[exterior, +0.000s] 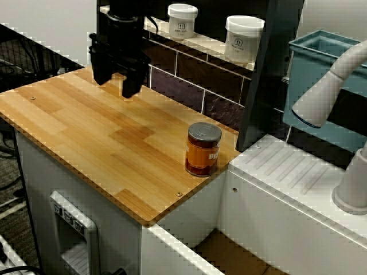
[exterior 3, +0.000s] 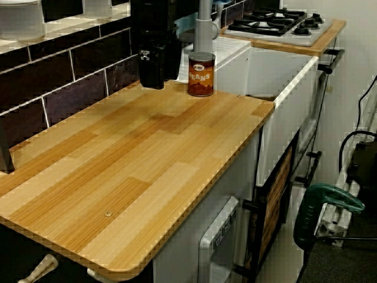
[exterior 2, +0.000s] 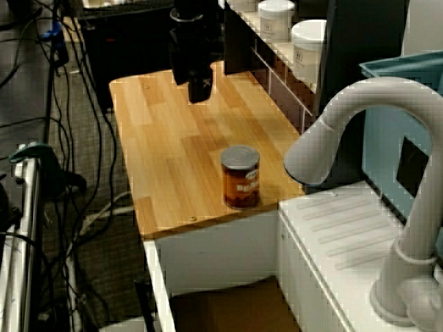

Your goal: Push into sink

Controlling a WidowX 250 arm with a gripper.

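A bean can stands upright at the wooden counter's edge beside the sink, the gripper hovering well behind it, jaws open.

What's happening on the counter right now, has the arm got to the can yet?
Not yet. The black tool hangs above the wooden countertop, well apart from the orange-labelled beans can with the grey metal lid. The can stands upright near the countertop's corner, close to the edge beside the white-walled sink with the brown floor. Nothing is being touched, and the push toward the sink has not begun. The tool is open.
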